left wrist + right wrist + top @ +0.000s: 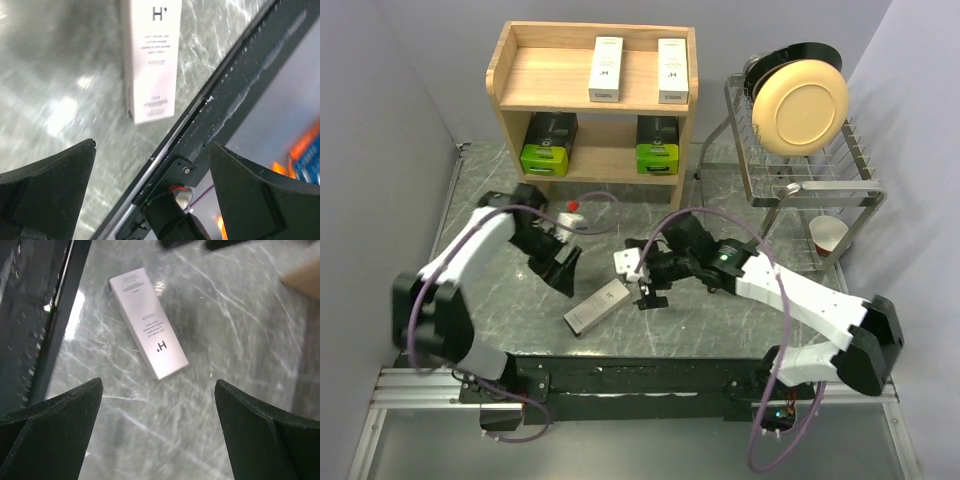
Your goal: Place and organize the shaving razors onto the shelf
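I see the slim white box [597,307] flat on the worktop [700,335], between my left tool [565,270] and right tool [646,293]; both gape wide, apparently empty.

From above I get bright, even overhead light and a sharp picture, with only soft shadows on the marble table [720,330]. My left wrist view is smeared and hazy, with white glare patches on the tabletop beside the slim box [150,60]. The right wrist view is crisper, with glare along the near rail [55,315].
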Action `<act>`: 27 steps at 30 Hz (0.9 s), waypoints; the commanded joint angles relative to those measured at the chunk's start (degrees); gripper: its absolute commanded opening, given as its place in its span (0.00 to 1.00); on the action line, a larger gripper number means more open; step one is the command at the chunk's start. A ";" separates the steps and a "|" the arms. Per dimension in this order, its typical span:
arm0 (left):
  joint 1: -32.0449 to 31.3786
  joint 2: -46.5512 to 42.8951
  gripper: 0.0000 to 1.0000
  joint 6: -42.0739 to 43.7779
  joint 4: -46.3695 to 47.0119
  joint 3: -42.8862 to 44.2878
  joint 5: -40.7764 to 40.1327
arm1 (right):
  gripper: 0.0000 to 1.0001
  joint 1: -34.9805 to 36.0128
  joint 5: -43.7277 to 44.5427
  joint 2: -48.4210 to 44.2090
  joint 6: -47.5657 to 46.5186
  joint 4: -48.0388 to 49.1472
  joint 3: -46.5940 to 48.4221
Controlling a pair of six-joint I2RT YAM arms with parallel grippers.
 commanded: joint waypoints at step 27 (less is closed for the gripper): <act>9.96 -26.10 0.99 -20.56 2.79 12.76 -11.56 | 0.98 9.41 6.32 43.05 -14.41 -16.84 29.04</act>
